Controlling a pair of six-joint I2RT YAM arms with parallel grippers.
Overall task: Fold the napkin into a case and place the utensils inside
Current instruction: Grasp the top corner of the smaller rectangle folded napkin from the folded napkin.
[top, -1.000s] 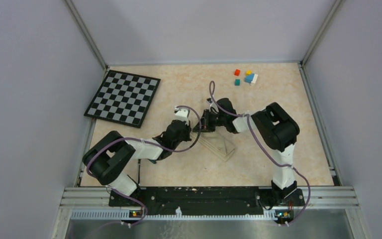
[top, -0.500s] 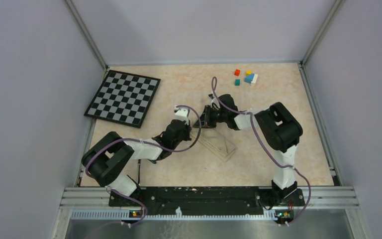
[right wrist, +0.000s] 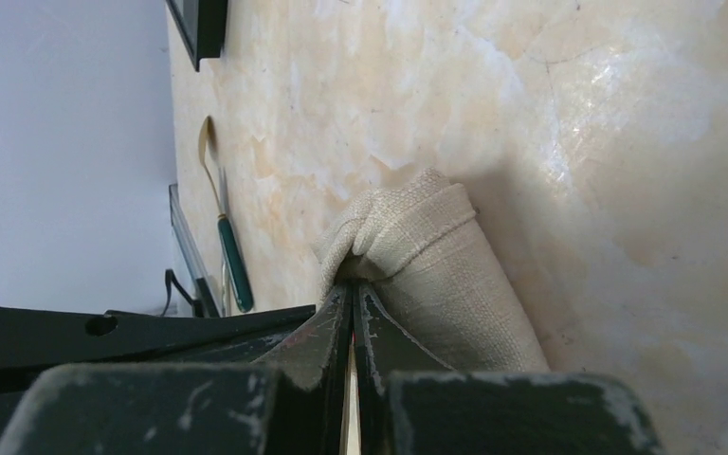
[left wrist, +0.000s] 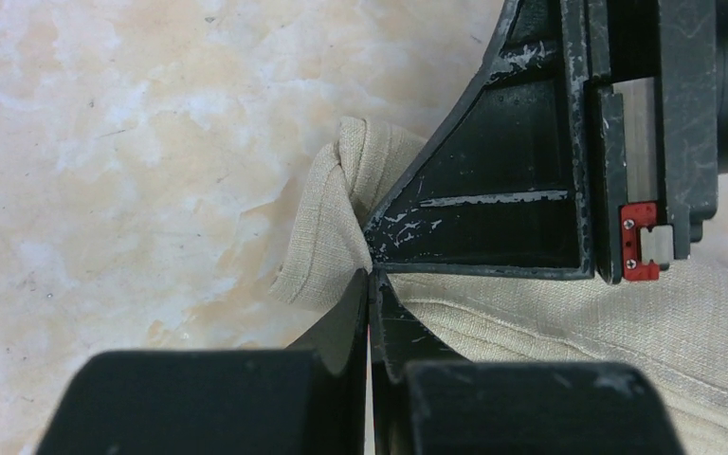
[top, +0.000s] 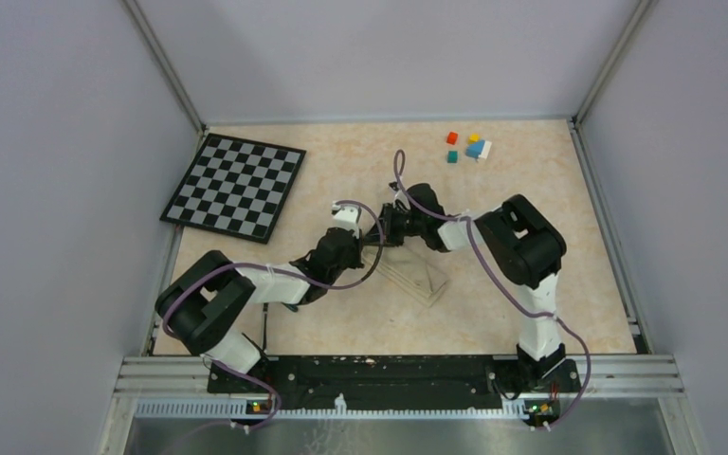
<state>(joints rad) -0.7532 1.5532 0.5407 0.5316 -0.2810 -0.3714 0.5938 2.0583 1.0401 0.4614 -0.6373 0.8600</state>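
The napkin (top: pixel 415 273) lies mid-table as a narrow layered beige strip running toward the near right. My left gripper (top: pixel 364 250) and right gripper (top: pixel 380 236) meet tip to tip at its far-left end. In the left wrist view my left gripper (left wrist: pixel 370 277) is shut with the bunched cloth (left wrist: pixel 327 237) at its tips, and the right gripper's finger (left wrist: pixel 493 204) touches there. In the right wrist view my right gripper (right wrist: pixel 352 284) is shut on the puckered napkin end (right wrist: pixel 417 237). A teal-handled utensil (right wrist: pixel 233 263) lies beyond, near the table's edge.
A black-and-white checkerboard (top: pixel 235 185) lies at the far left; its corner shows in the right wrist view (right wrist: pixel 199 24). Small coloured cubes (top: pixel 469 147) sit at the far right. Grey walls enclose the table on three sides.
My right gripper has shifted slightly left toward the left gripper. The napkin's far-left end is more gathered between the two grippers. The left arm has barely moved.
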